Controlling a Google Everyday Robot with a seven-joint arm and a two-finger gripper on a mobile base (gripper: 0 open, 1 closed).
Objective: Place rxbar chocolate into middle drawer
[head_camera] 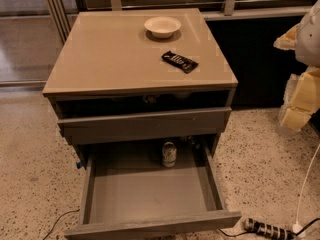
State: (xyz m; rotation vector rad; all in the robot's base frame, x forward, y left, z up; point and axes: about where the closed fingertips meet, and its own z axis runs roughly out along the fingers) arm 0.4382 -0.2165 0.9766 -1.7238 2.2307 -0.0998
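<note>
The rxbar chocolate, a flat black bar with white lettering, lies on the grey cabinet top, right of centre and in front of a white bowl. Low at the front, the middle drawer is pulled far out, and a small can stands at its back. Above it, another grey drawer is open only a little. My gripper shows as a blurred white and yellow shape at the right edge. It is well to the right of the cabinet and apart from the bar, with nothing seen in it.
A power strip and a white cable lie on the speckled floor at the bottom right. A dark cable runs along the floor at the bottom left. Glass panels and a dark counter stand behind the cabinet.
</note>
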